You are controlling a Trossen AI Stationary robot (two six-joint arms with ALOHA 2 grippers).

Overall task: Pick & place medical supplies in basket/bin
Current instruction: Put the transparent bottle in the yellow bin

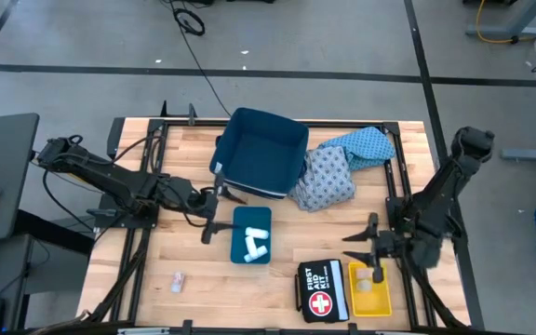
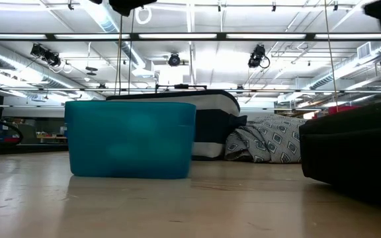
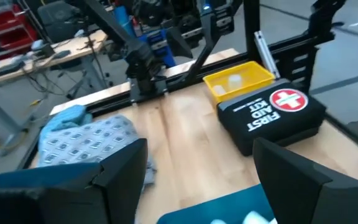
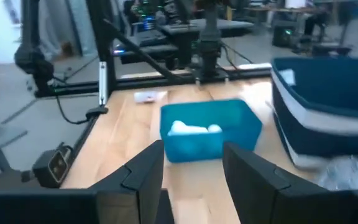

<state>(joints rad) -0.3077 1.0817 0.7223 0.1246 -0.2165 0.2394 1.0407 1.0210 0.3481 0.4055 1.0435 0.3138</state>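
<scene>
Teal bin [image 1: 250, 234] holds white rolls [image 1: 255, 240] (three visible).

The left arm reaches in from the frame's left edge to centre-left, its left gripper [image 1: 214, 212] with fingers spread. At lower right, the right arm angles down-left, the right gripper [image 1: 359, 241] likewise parted.

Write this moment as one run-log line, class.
left hand open, beside teal bin | right hand open, above yellow tray | rolls in bin
</scene>
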